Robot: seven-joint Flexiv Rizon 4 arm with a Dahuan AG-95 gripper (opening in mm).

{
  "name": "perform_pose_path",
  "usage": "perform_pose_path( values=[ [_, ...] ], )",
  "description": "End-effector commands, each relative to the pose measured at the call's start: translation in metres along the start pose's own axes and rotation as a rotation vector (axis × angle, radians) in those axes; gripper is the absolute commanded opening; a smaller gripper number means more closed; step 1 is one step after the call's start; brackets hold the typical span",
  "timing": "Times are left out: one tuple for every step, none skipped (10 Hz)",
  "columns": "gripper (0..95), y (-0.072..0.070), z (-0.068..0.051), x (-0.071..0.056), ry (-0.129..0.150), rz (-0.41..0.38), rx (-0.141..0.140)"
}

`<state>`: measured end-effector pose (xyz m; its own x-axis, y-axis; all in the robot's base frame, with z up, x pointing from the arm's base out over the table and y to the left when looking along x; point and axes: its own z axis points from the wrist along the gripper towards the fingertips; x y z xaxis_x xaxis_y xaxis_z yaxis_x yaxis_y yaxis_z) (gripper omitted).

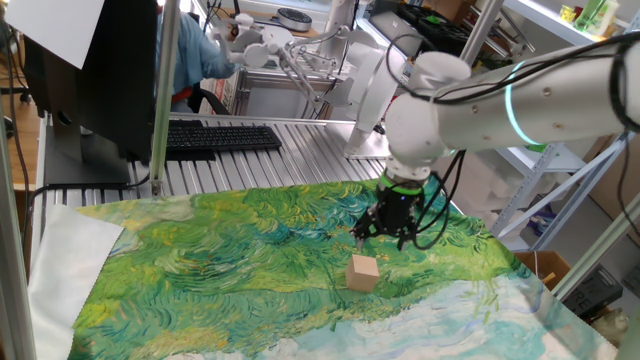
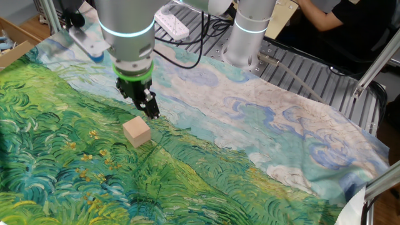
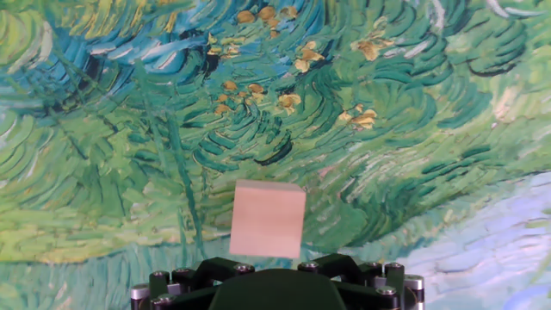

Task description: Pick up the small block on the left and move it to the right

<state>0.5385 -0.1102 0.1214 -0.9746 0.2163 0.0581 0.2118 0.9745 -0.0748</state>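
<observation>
We see a painted cloth spread over the table, the arm reaching above it, and the small block lying free on the green part, just beside the gripper and apart from it. To do the approach well, we judge we should centre over the block, square the jaws to two flat faces, then descend. The gripper holds nothing and touches nothing; it stands fully open.

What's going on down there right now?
Gripper empty, jaws fully open, beside the small block, not touching. Block resting on painted cloth. Nothing in the way.
</observation>
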Motion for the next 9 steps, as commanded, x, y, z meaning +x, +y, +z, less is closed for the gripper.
perform_pose_path(
  values=[
    [95.0,-0.003,-0.007,0.004,-0.001,-0.005,-0.001],
    [95.0,-0.005,-0.011,0.005,-0.003,-0.006,-0.001],
    [95.0,-0.007,-0.014,0.007,-0.003,-0.008,-0.001],
    [95.0,-0.008,-0.017,0.008,-0.002,-0.009,-0.003],
    [95.0,-0.009,-0.018,0.009,-0.006,0.010,-0.013],
    [95.0,-0.009,-0.018,0.009,-0.007,0.029,-0.022],
    [76.0,-0.009,-0.018,0.009,-0.006,0.071,-0.034],
    [76.0,-0.009,-0.018,0.009,-0.006,0.085,-0.033],
    [76.0,-0.009,-0.018,0.009,-0.006,0.090,-0.033]
  ],
)
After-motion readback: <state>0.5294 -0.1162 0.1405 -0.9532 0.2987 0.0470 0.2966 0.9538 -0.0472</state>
